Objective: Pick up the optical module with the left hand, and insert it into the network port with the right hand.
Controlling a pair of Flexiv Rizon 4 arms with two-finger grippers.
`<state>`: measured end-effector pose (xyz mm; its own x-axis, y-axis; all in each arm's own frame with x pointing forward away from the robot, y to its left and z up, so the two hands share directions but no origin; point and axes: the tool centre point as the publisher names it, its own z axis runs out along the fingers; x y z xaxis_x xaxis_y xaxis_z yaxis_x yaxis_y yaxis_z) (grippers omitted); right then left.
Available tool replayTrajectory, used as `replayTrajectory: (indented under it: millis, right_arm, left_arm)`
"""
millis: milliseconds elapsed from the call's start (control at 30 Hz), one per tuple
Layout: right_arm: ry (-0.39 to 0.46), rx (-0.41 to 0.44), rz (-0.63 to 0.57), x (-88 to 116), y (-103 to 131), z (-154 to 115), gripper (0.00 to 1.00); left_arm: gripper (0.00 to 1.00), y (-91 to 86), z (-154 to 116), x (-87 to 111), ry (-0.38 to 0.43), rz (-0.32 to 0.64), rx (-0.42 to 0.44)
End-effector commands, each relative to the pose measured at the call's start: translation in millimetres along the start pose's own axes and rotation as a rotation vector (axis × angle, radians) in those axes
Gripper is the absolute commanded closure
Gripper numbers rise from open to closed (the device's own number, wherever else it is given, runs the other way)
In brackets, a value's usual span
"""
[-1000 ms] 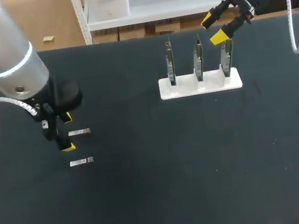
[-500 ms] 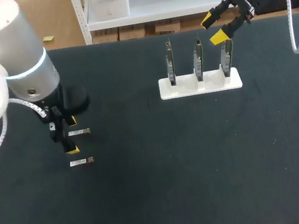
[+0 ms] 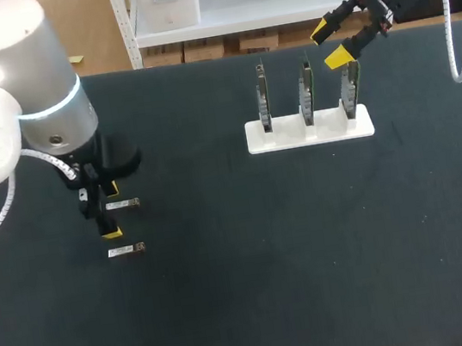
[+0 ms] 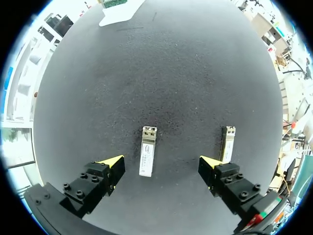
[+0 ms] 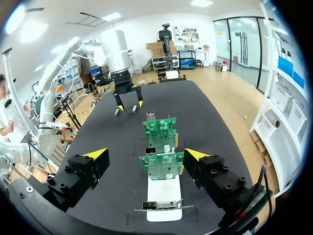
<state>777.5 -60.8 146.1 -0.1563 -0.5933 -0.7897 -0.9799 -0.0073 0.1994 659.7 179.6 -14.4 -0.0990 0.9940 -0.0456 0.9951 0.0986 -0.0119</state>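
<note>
Two small silver optical modules lie on the black table. My left gripper (image 3: 110, 211) hangs open over the farther module (image 3: 123, 204), which lies between its yellow tips untouched. In the left wrist view this module (image 4: 148, 157) lies between the fingers of the gripper (image 4: 160, 164), and the other module (image 4: 227, 143) lies just outside one finger. That module (image 3: 126, 250) lies nearer the front edge. Three upright green network cards (image 3: 306, 89) stand in a white holder (image 3: 310, 131). My right gripper (image 3: 329, 45) is open in the air above the rightmost card (image 5: 161, 166), holding nothing (image 5: 145, 156).
The black mat (image 3: 252, 257) stretches bare between the modules and the card holder. My left arm's thick silver body (image 3: 24, 99) stands over the table's left part.
My left arm has moved down a little, bringing its open fingers around the farther module. The right arm has not moved.
</note>
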Motion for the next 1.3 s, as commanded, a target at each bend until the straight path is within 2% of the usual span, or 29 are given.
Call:
replayTrajectory:
  millis: [33, 433, 500, 533, 567, 600, 633, 667, 700, 1200, 1300]
  right_arm:
    - [0.000, 0.006, 0.000, 0.1, 2.4, 0.2, 0.00]
    - [0.000, 0.006, 0.000, 0.1, 2.4, 0.2, 0.00]
    - [0.000, 0.006, 0.000, 0.1, 2.4, 0.2, 0.00]
    - [0.000, 0.006, 0.000, 0.1, 2.4, 0.2, 0.00]
    - [0.000, 0.006, 0.000, 0.1, 2.4, 0.2, 0.00]
    - [0.000, 0.006, 0.000, 0.1, 2.4, 0.2, 0.00]
    - [0.000, 0.006, 0.000, 0.1, 2.4, 0.2, 0.00]
    - [0.000, 0.006, 0.000, 0.1, 2.4, 0.2, 0.00]
    - [0.000, 0.006, 0.000, 0.1, 2.4, 0.2, 0.00]
    - [0.000, 0.006, 0.000, 0.1, 2.4, 0.2, 0.00]
    - [0.000, 0.006, 0.000, 0.1, 2.4, 0.2, 0.00]
  left_arm:
    - [0.00, 0.8, 2.6, -1.2, 0.017, 0.003, 0.004]
    - [0.00, -0.9, 5.8, 0.2, 0.025, 0.007, 0.014]
    - [0.24, -0.9, 5.9, 0.5, 0.030, 0.006, 0.017]
    - [0.22, -0.8, 5.9, 0.6, 0.031, 0.005, 0.018]
    - [0.55, -0.9, 6.1, 0.8, 0.032, 0.007, 0.020]
    - [0.68, -1.0, 6.4, 0.9, 0.033, 0.008, 0.021]
    - [0.76, -1.0, 6.5, 1.0, 0.033, 0.009, 0.023]
    - [0.94, -1.2, 6.6, 1.0, 0.033, 0.010, 0.025]
    - [1.00, -1.3, 6.6, 1.0, 0.034, 0.011, 0.025]
    - [1.00, -1.3, 6.2, -4.4, 0.040, 0.022, 0.031]
    - [1.00, 1.9, 2.8, -8.4, 0.015, 0.016, 0.027]
